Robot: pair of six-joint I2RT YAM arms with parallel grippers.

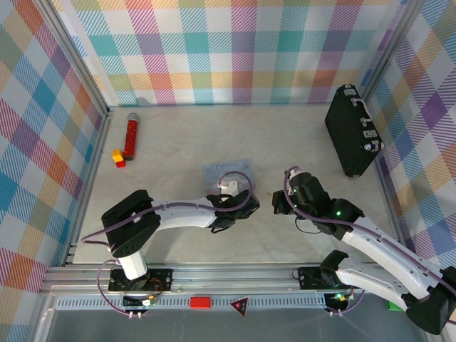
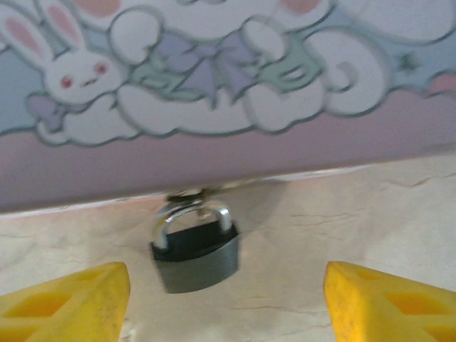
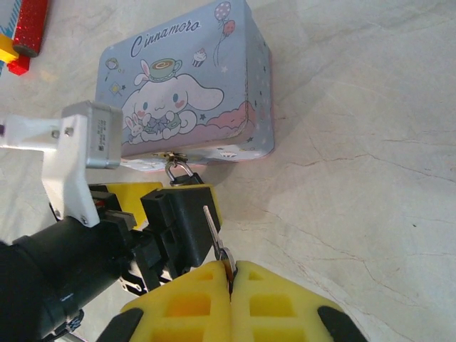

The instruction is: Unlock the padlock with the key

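Padlock point(image 2: 194, 249) hung at near lower edge of box point(image 3: 214, 85), left gripper point(image 2: 228, 303) spread either side without touching, right gripper point(image 3: 231, 285) pressed together on key point(image 3: 212, 231), bare table point(image 3: 356, 178) right of box, key's head hidden in grip, hasp point(image 2: 187, 194) blurred.

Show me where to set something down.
Bare: the back strip between red tube and black case; the patch between tin box and case. Crowded: before the box, where left end effector and right end effector sit by the padlock.
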